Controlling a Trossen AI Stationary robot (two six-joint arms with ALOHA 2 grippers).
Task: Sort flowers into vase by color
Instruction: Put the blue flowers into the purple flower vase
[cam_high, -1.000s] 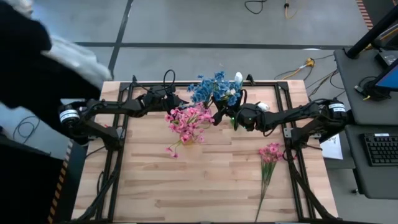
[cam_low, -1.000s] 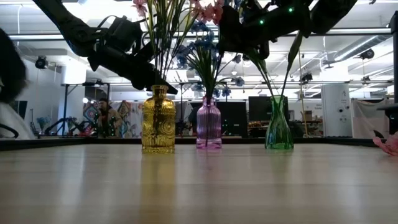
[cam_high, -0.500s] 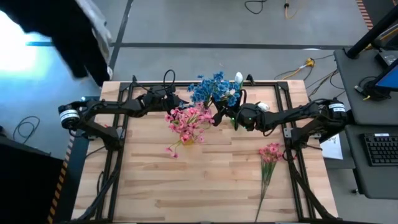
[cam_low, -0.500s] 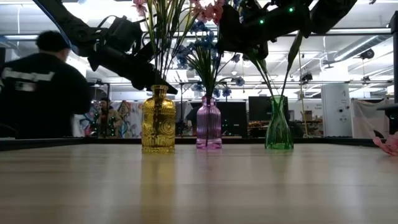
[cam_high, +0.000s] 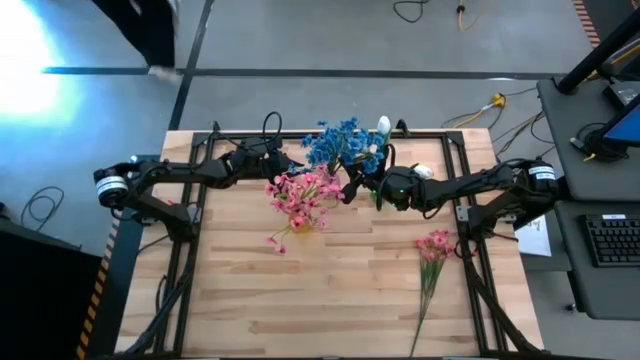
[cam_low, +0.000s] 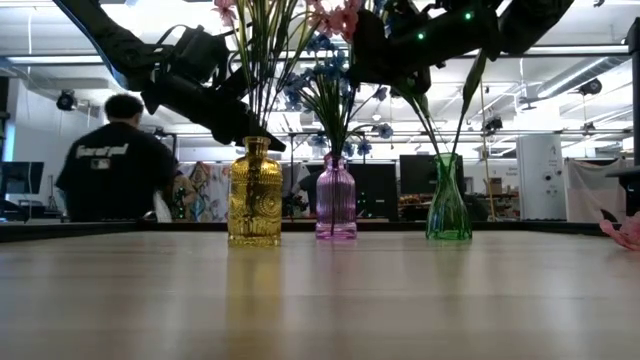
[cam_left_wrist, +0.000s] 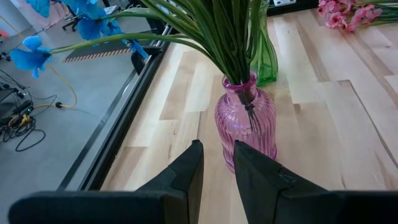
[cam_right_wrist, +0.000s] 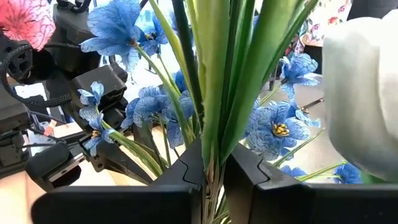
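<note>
Three glass vases stand in a row near the table's far edge. The yellow vase holds pink blossoms. The purple vase holds blue blossoms. The green vase holds green stems with a white bud. My right gripper is above the vases, shut on the blue blossoms' stems. My left gripper hovers shut just beside the purple vase, touching nothing. One more pink spray lies flat on the table's right side. My right gripper pinches a bundle of green stems and leaves between its two fingers, well above the purple vase's mouth. It comes roughly level from the table's right. The stems run steeply down, and their lower ends stand in the purple vase's neck.
The blue blossoms crowd close around my right gripper. A black frame rail runs along the table's far edge. Bare wood fills the near half. A person in a dark shirt stands beyond the table.
Both arms and the flowers have kept still. A person behind the far edge has walked across the room behind the table.
</note>
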